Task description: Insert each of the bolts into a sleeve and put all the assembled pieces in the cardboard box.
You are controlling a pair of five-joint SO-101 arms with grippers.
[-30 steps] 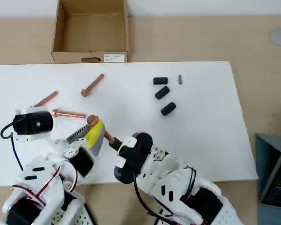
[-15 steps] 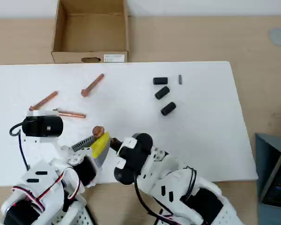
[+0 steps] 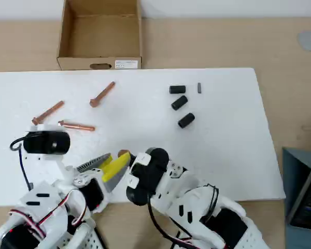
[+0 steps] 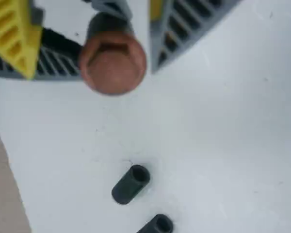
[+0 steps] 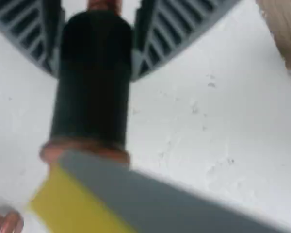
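Note:
My left gripper (image 3: pixel 119 157), with one yellow and one grey finger, is open around a copper bolt (image 3: pixel 123 153) near the white mat's front edge. In the left wrist view the bolt's round head (image 4: pixel 112 65) sits between the fingers, with a black sleeve (image 4: pixel 106 24) right behind it. My right gripper (image 5: pixel 94 29) is shut on that black sleeve (image 5: pixel 92 77); copper shows at both of its ends, and the left gripper's finger (image 5: pixel 111 194) lies across the bolt head. The right arm (image 3: pixel 147 174) covers its own gripper from above.
Three loose bolts (image 3: pixel 102 94) (image 3: pixel 47 112) (image 3: pixel 76 125) lie on the left of the mat (image 3: pixel 223 155). Three black sleeves (image 3: pixel 177 89) (image 3: pixel 179 102) (image 3: pixel 186 120) and a small grey piece (image 3: pixel 199 87) lie right of centre. The cardboard box (image 3: pixel 99 63) stands open behind the mat.
My left gripper has carried the bolt right and toward the front edge, up to the right arm's gripper and its sleeve. The right arm has kept still.

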